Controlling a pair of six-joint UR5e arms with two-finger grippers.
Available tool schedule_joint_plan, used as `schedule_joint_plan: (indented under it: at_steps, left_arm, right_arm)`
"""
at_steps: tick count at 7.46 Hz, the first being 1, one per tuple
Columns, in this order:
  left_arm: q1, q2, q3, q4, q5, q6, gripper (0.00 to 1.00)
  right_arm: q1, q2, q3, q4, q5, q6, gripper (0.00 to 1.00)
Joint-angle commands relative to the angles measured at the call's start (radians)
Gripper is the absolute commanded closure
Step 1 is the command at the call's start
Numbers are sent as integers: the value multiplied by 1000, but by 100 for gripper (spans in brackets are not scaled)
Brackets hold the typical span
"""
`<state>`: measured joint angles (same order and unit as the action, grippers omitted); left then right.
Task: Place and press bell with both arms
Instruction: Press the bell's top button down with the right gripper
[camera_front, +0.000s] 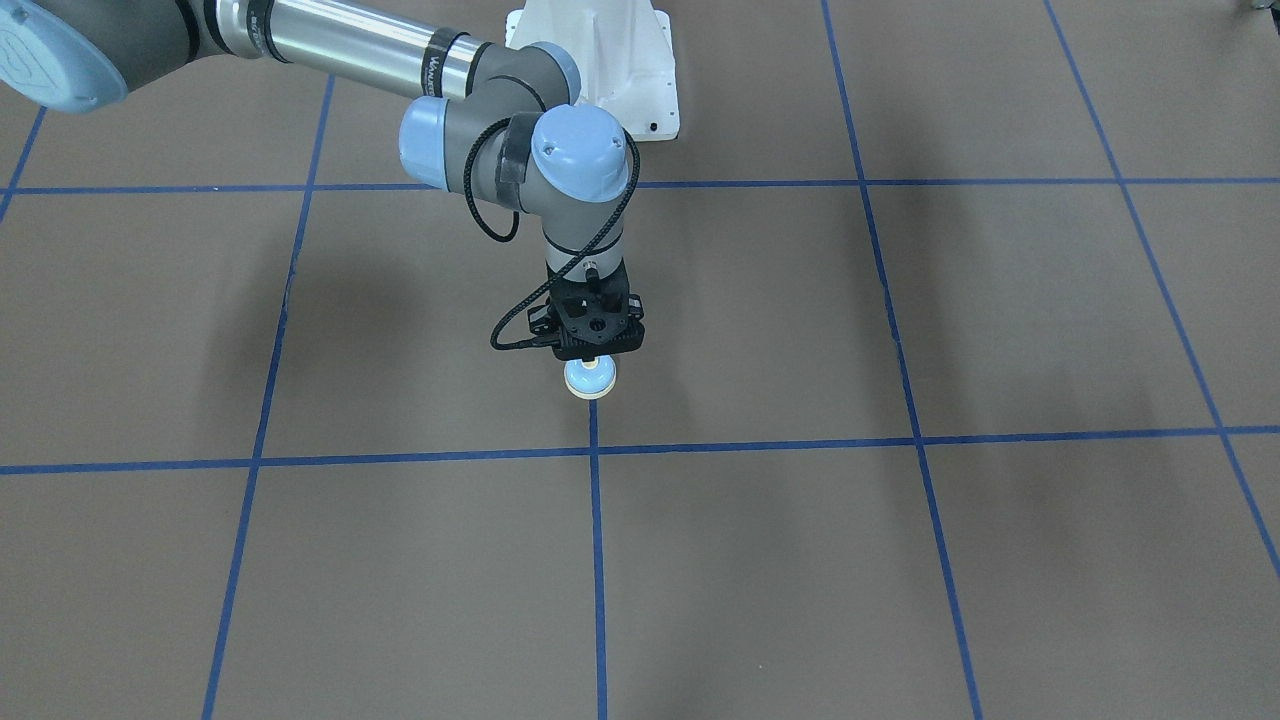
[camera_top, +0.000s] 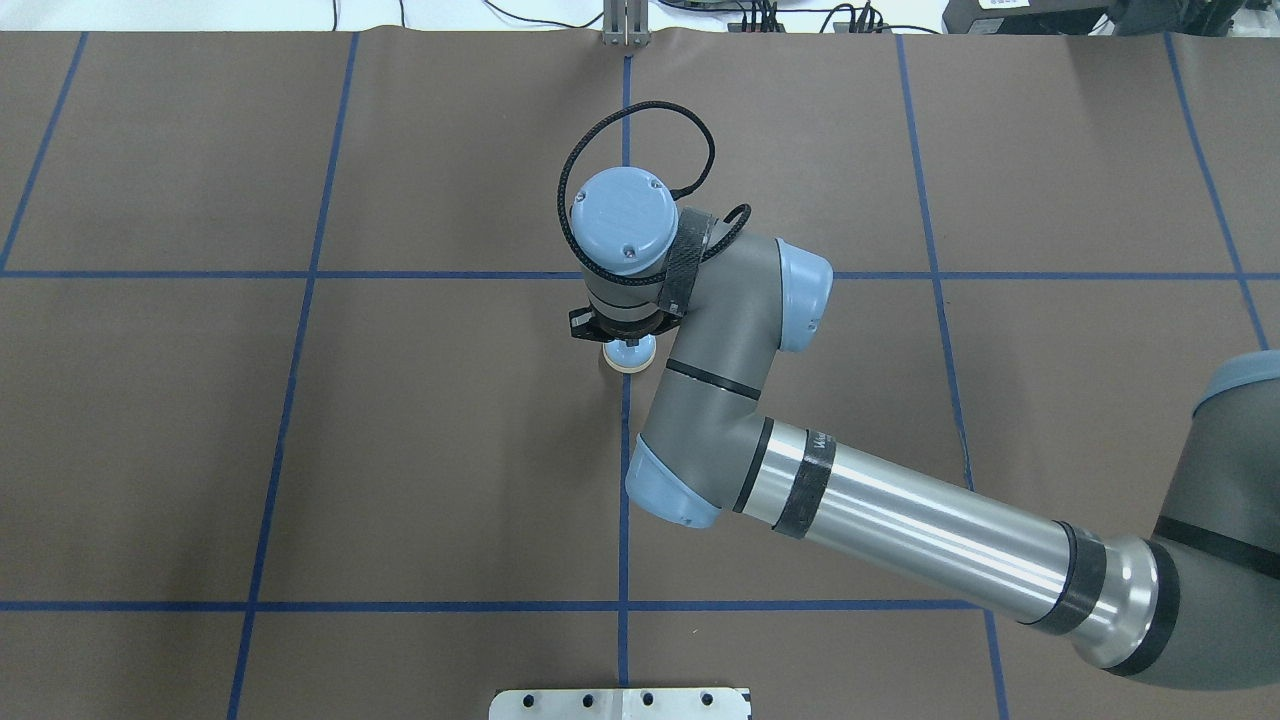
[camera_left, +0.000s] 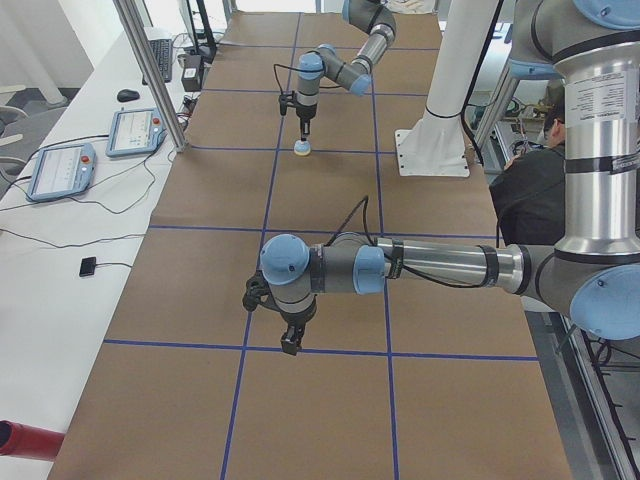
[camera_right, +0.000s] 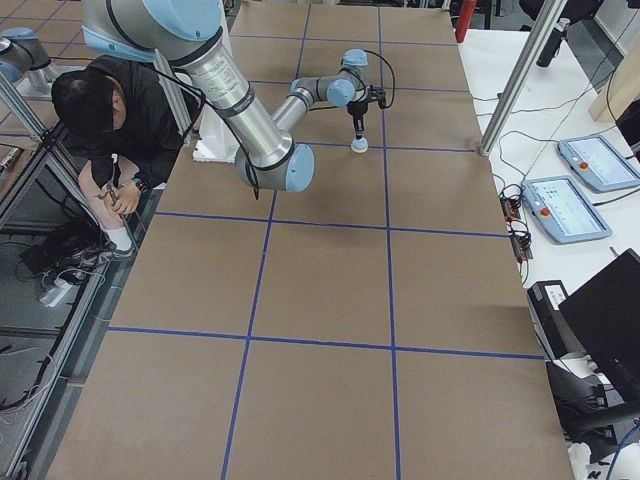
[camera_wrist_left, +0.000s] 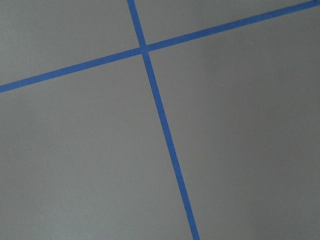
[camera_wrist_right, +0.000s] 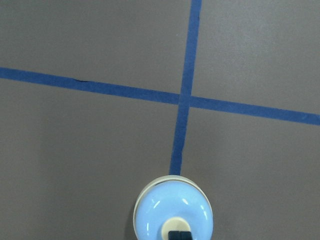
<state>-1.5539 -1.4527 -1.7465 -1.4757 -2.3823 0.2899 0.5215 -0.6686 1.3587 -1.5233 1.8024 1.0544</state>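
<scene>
The light-blue bell (camera_front: 590, 380) with its cream rim stands on the brown table mat, on a blue tape line. It also shows in the overhead view (camera_top: 630, 355) and the right wrist view (camera_wrist_right: 172, 212). My right gripper (camera_front: 592, 362) points straight down over it. Its fingers are together and the black tip (camera_wrist_right: 179, 235) rests on the cream button. My left gripper (camera_left: 290, 343) shows only in the exterior left view, high over the mat about two grid cells from the bell; I cannot tell if it is open or shut.
Blue tape lines (camera_front: 595, 450) divide the brown mat into squares. The white pedestal base (camera_front: 620, 70) stands behind the bell. A person (camera_right: 100, 120) sits beside the table. Control tablets (camera_left: 135, 130) and cables lie on the white side bench.
</scene>
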Motion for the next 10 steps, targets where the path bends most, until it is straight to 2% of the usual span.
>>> schedule_joint_plan:
  at_steps: [1, 4, 6, 7, 8, 9, 10]
  left_arm:
    - [0, 2, 1, 0, 0, 0, 0]
    - [0, 2, 1, 0, 0, 0, 0]
    - [0, 2, 2, 0, 0, 0, 0]
    - [0, 0, 8, 0, 0, 0, 0]
    - [0, 0, 16, -6, 0, -2, 0]
    - [0, -2, 22, -18, 0, -21, 0]
    - [0, -3, 22, -46, 0, -73, 0]
  right_arm:
    - [0, 1, -9, 9, 0, -1, 100]
    - [0, 7, -20, 28, 2, -4, 100]
    - [14, 11, 5, 25, 11, -2, 100]
    - [34, 11, 20, 22, 29, -2, 96]
    - [64, 6, 32, 17, 53, -1, 43]
    - [99, -3, 54, 12, 58, 1, 0]
    - [157, -28, 89, -26, 101, -2, 0]
